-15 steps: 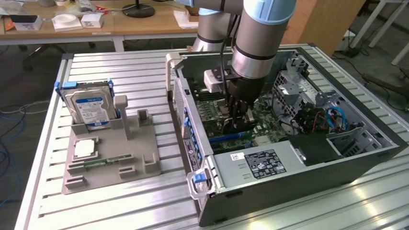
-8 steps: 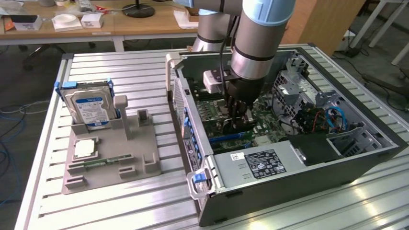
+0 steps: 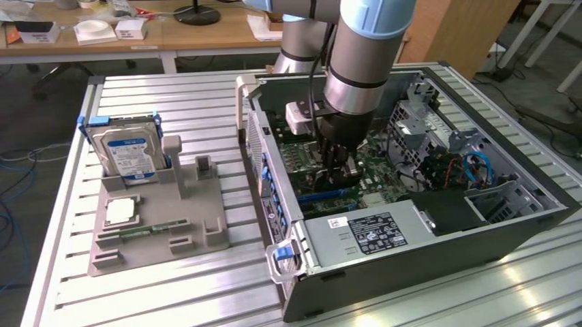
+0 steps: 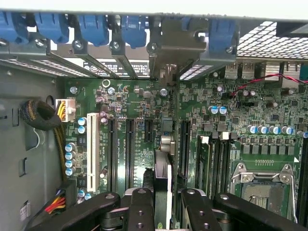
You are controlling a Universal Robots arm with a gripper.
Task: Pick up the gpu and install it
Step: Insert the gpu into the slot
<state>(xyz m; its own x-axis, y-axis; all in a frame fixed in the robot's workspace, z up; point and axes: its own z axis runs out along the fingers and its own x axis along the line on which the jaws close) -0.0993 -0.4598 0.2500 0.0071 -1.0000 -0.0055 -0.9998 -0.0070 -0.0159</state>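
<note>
Exterior view, from its left to its right: a grey parts tray (image 3: 155,231) carries a hard drive (image 3: 127,153) standing upright, a processor (image 3: 121,210) and a memory stick (image 3: 146,231), all well apart from the pincer; no gpu rests on it, so the pick-up appears complete. Right of the tray lies the open computer case (image 3: 409,225), into which the arm (image 3: 364,54) reaches, the pincer (image 3: 339,167) hanging low over the motherboard (image 3: 314,153). Wrist view: the fingers (image 4: 140,211) pinch the gpu (image 4: 162,185) on edge, directly below the pincer (image 4: 163,211) and in line with an expansion slot (image 4: 166,130). Whether the card is fully seated cannot be told; installation is judged under way, with release remaining.
</note>
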